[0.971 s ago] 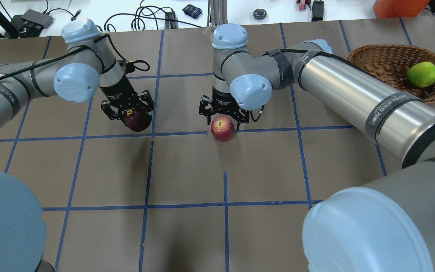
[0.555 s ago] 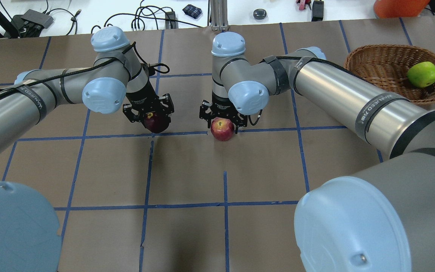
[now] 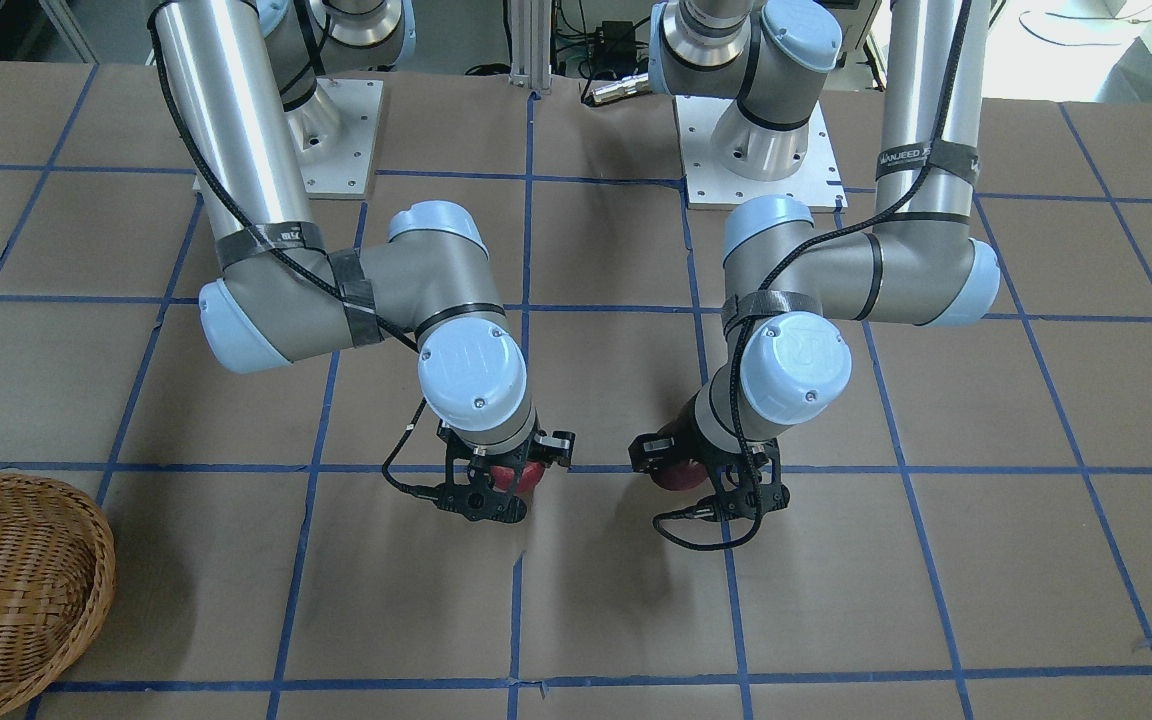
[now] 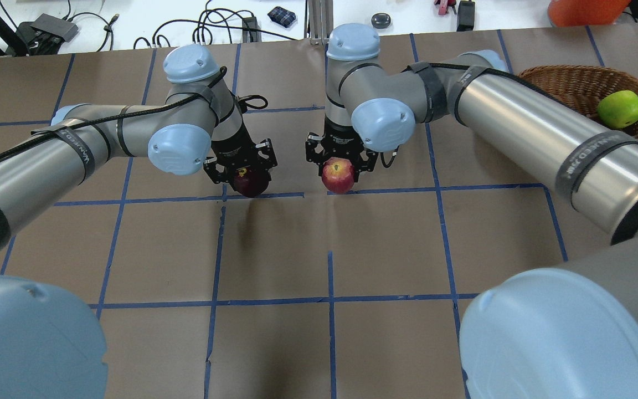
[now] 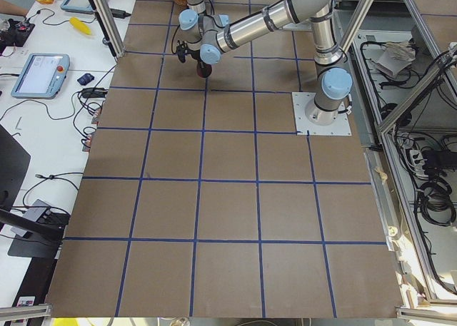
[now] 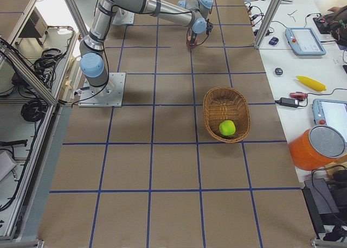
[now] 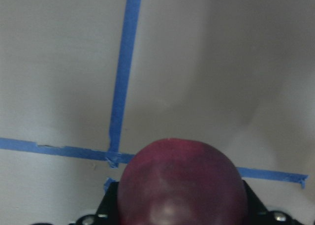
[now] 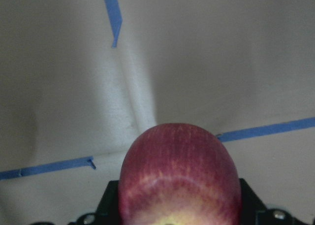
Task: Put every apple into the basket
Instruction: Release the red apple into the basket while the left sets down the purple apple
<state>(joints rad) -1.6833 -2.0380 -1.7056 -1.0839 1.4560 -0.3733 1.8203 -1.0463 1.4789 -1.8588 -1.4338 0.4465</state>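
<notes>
- The table (image 4: 274, 343): both arms now work side by side near its middle.
- The basket (image 4: 568, 88), far to the right, holds only the green apple (image 4: 620, 109).
- The left end effector (image 4: 243, 172), pinching the maroon apple (image 4: 252, 184), has swung rightward, toward the basket.
- The right end effector (image 4: 340, 163) has clamped onto the red apple (image 4: 338, 175) and shifted it from its spot, so two carries remain.

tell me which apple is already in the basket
The yellow-green apple, lying inside the wicker basket. The red apple is held by the right gripper, the maroon apple by the left gripper.
</notes>
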